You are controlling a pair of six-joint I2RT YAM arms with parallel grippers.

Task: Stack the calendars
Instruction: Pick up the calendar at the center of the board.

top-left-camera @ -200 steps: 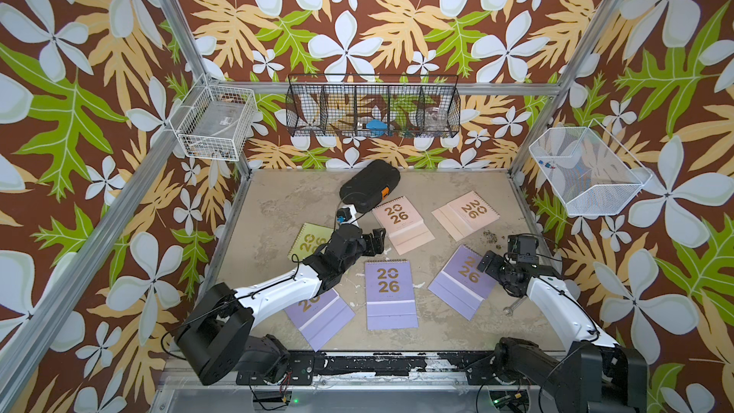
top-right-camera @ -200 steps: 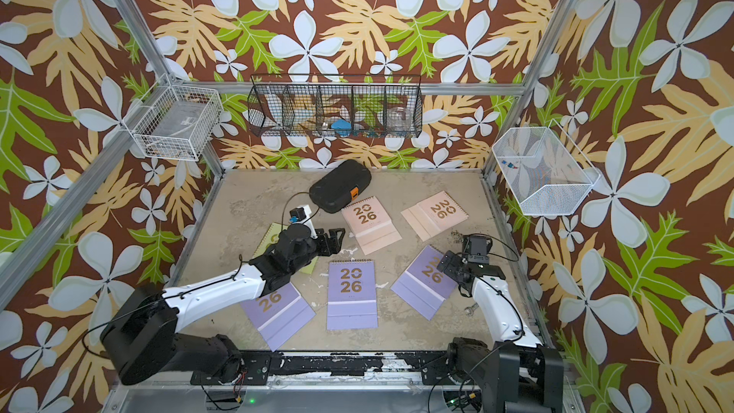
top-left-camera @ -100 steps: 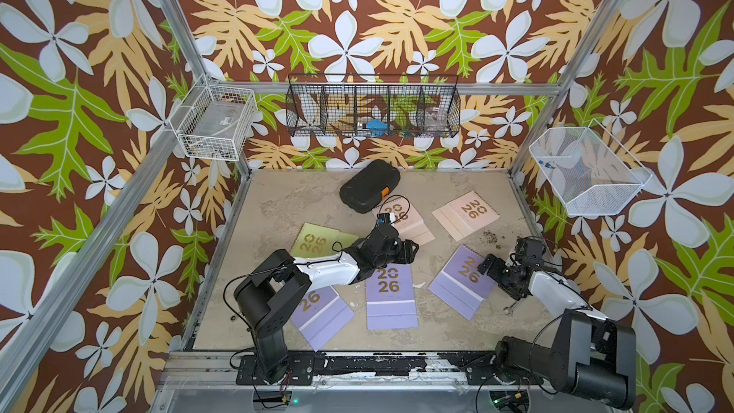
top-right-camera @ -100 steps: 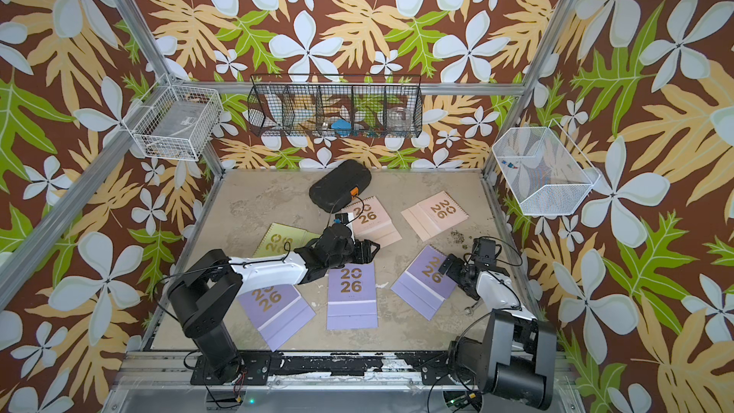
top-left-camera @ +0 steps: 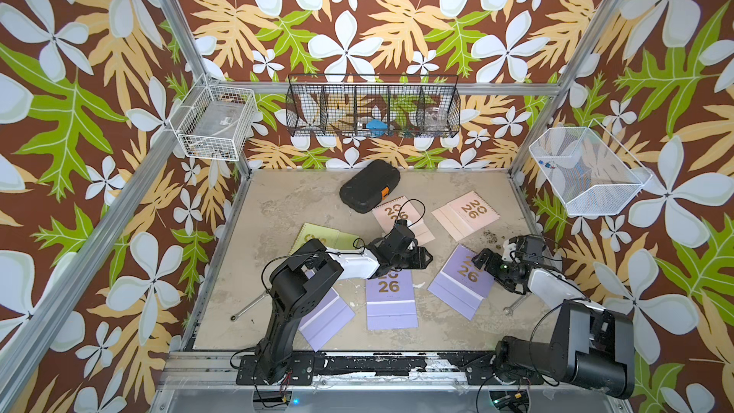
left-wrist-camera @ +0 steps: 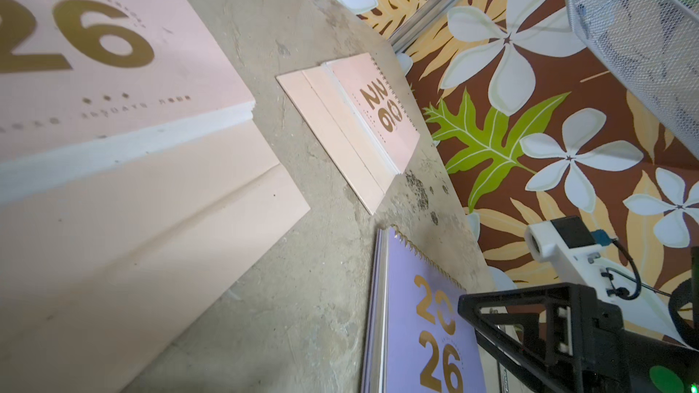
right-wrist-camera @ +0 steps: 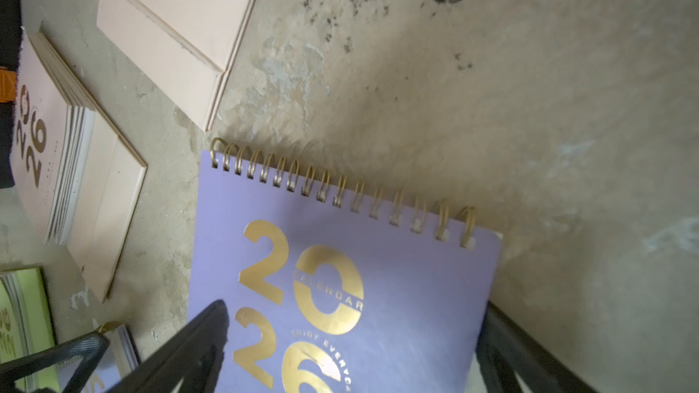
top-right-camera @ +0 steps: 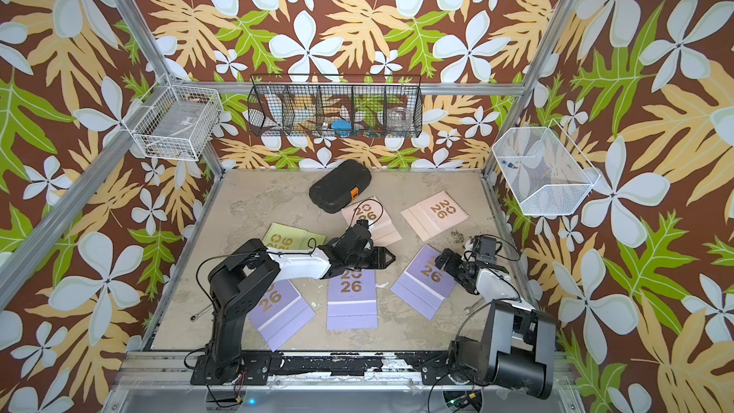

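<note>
Several flat "2026" calendars lie apart on the table: lime green (top-left-camera: 317, 234), two pale pink (top-left-camera: 401, 216) (top-left-camera: 466, 214), and three lilac, left (top-left-camera: 331, 317), middle (top-left-camera: 391, 299) and right (top-left-camera: 460, 286). My left gripper (top-left-camera: 424, 260) lies low across the middle lilac calendar's top edge; its jaws are hidden in its wrist view. That view shows both pink calendars (left-wrist-camera: 113, 88) (left-wrist-camera: 363, 126). My right gripper (right-wrist-camera: 353, 306) is open, with one finger (right-wrist-camera: 204, 334) at each side of the right lilac calendar (right-wrist-camera: 397, 277).
A black case with an orange tab (top-left-camera: 369, 186) touches the nearer pink calendar at the back. Two small wrenches lie on the table, one left (top-left-camera: 248, 307) and one right (top-left-camera: 516, 303). Wire baskets hang on the walls: white (top-left-camera: 214, 125), black (top-left-camera: 373, 113), white mesh (top-left-camera: 584, 170).
My left gripper swung right, from beside the green calendar to the middle lilac calendar's top edge, uncovering the green one. The right gripper shifted slightly by the right lilac calendar.
</note>
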